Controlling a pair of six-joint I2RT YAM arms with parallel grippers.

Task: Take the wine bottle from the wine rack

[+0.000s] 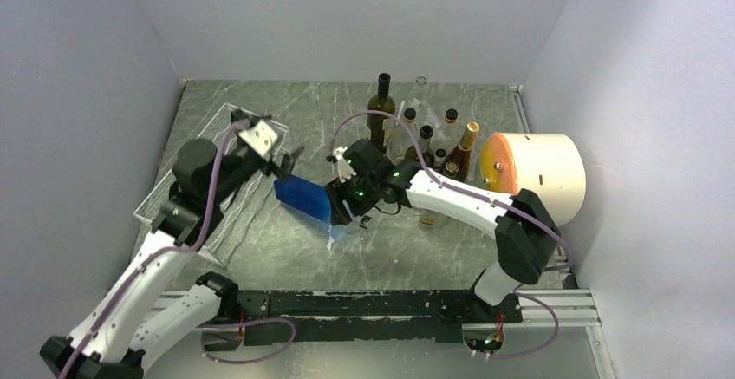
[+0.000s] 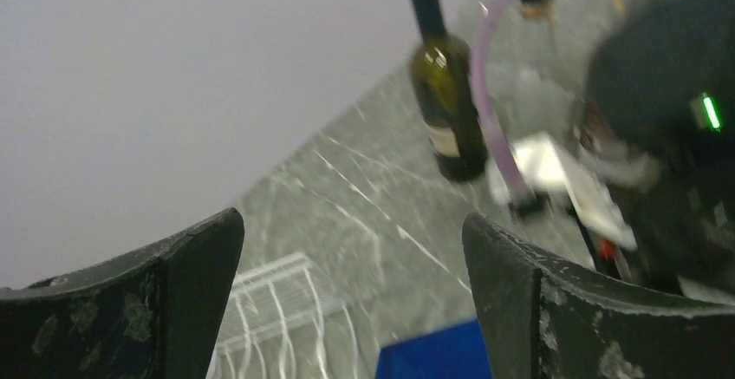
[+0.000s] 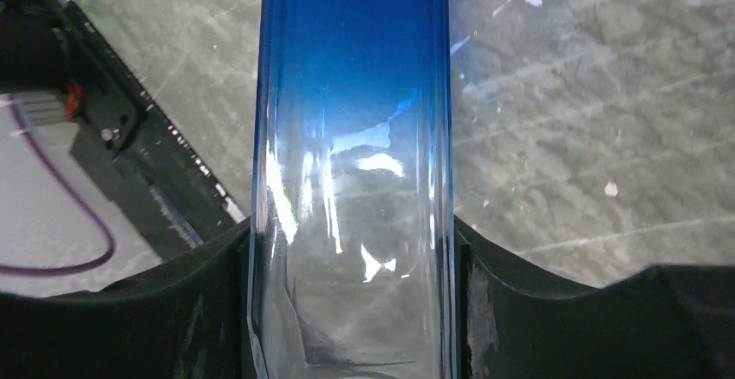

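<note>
The wine bottle (image 1: 303, 197) is glass, blue at one end and clear at the other. It lies tilted over the table's middle, just right of the white wire wine rack (image 1: 156, 210). My right gripper (image 1: 348, 201) is shut on the bottle's clear end; in the right wrist view the bottle (image 3: 354, 119) fills the gap between the fingers (image 3: 208, 301). My left gripper (image 1: 290, 162) is open and empty, above the rack's right edge, close to the bottle's blue end. The left wrist view shows the rack (image 2: 269, 310) and the blue end (image 2: 433, 357) between the open fingers (image 2: 520, 292).
Several upright bottles (image 1: 429, 140) stand at the back middle, with a dark green one (image 1: 381, 106) foremost in the left wrist view (image 2: 446, 93). A cream cylinder with an orange face (image 1: 542, 171) lies at the right. The arms' black base rail (image 1: 347, 303) runs along the near edge.
</note>
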